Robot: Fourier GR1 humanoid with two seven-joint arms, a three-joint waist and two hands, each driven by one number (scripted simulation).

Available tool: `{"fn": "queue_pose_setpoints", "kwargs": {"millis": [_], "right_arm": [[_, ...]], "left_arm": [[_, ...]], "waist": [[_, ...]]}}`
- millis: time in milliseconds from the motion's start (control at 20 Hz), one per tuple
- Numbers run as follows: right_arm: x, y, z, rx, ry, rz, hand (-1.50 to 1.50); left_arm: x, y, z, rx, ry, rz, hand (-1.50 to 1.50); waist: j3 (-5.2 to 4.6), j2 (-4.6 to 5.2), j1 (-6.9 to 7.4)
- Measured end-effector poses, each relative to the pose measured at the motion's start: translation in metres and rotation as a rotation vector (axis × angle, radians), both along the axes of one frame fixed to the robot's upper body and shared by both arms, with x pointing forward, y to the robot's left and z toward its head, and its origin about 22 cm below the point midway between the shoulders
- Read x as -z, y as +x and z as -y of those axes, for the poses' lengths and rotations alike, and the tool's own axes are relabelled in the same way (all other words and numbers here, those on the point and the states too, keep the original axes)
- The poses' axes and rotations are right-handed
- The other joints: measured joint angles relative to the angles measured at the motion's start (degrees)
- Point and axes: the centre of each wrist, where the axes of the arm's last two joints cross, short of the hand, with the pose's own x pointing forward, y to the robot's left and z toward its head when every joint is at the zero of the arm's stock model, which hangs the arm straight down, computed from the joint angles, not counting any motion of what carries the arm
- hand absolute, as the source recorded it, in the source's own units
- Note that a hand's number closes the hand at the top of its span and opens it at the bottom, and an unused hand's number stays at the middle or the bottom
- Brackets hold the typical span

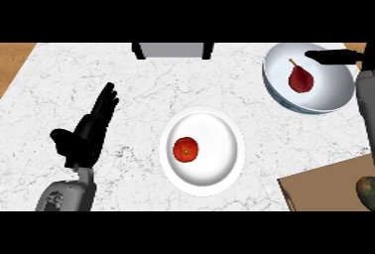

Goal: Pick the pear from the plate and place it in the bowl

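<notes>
A dark red pear (300, 79) with a thin stem lies inside the white bowl (322, 101) at the upper right of the counter. My right hand (333, 56) reaches over the bowl's far rim, its fingers straight and apart from the pear. The white plate (212, 173) sits at the middle of the counter and holds a red tomato (186, 150). My left hand (89, 130) rests open at the left, fingers up, well away from the plate.
A brown cutting board (326, 191) lies at the lower right with a dark green fruit (366, 191) at its edge. A grey and black appliance (173, 50) stands at the counter's far edge. Wooden floor (15, 62) shows at the upper left.
</notes>
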Motion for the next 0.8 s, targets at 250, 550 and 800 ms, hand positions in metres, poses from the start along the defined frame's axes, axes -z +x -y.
{"fn": "queue_pose_setpoints", "kwargs": {"millis": [250, 550, 800], "right_arm": [[-0.006, -0.015, 0.01, 0.013, 0.112, 0.047, -1.5], [-0.01, -0.046, 0.036, -0.012, 0.238, 0.087, -1.5], [0.002, -0.081, 0.051, -0.069, 0.292, 0.103, -1.5]], "left_arm": [[0.003, -0.002, -0.003, -0.011, -0.003, -0.002, 0.0], [0.009, -0.002, -0.01, -0.022, -0.004, -0.008, 0.0], [0.01, -0.008, -0.004, -0.012, -0.005, -0.005, 0.0]], "waist": [[-0.02, -0.19, -0.53], [-0.04, -0.27, -0.87], [-0.02, -0.23, -0.77]]}}
